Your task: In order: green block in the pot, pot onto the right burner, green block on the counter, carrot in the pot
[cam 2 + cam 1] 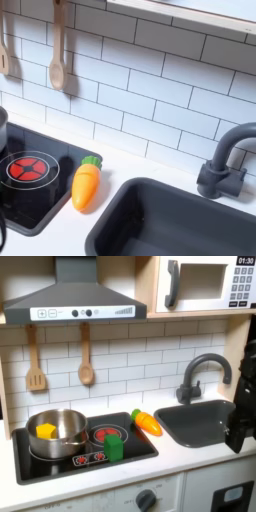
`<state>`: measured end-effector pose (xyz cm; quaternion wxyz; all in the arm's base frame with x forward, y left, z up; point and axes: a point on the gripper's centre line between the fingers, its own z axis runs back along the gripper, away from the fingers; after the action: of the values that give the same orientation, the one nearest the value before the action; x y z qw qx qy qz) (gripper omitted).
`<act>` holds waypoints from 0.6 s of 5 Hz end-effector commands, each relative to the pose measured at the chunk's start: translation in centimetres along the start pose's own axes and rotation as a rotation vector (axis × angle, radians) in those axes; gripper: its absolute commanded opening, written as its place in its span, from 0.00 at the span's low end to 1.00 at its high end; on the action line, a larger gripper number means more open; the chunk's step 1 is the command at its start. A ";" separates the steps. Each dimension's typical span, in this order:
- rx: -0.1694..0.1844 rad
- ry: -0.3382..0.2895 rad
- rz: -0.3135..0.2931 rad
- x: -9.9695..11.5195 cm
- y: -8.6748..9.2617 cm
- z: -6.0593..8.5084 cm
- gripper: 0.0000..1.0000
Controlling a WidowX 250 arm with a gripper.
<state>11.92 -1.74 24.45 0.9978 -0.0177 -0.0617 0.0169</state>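
The shiny steel pot (58, 432) sits on the left burner of the black cooktop in the first exterior view, with a yellow chunk (45, 431) inside it. The green block (114, 446) stands upright on the cooktop at the front edge of the right burner (106, 433), whose red rings also appear in the second exterior view (27, 167). The carrot (147, 422) (87, 184) lies on the pale counter (170, 461) between cooktop and sink, green stub toward the wall. My gripper (240, 439) hangs dark at the first exterior view's right edge over the sink, far from all of them; its fingers are not distinguishable.
A dark grey sink (203, 421) (175, 220) with a curved faucet (198, 374) (226, 160) lies right of the cooktop. Wooden utensils (86, 364) (58, 55) hang on the tiled wall. A hood and a microwave (205, 283) sit overhead.
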 end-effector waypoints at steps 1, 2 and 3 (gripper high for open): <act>0.000 0.000 0.000 0.0 0.0 0.0 1.00; 0.009 0.009 0.019 0.8 0.8 0.0 1.00; 0.026 0.030 0.030 0.9 2.1 -0.7 1.00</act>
<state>12.89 0.21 23.75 0.9986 -0.0087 -0.0445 0.0287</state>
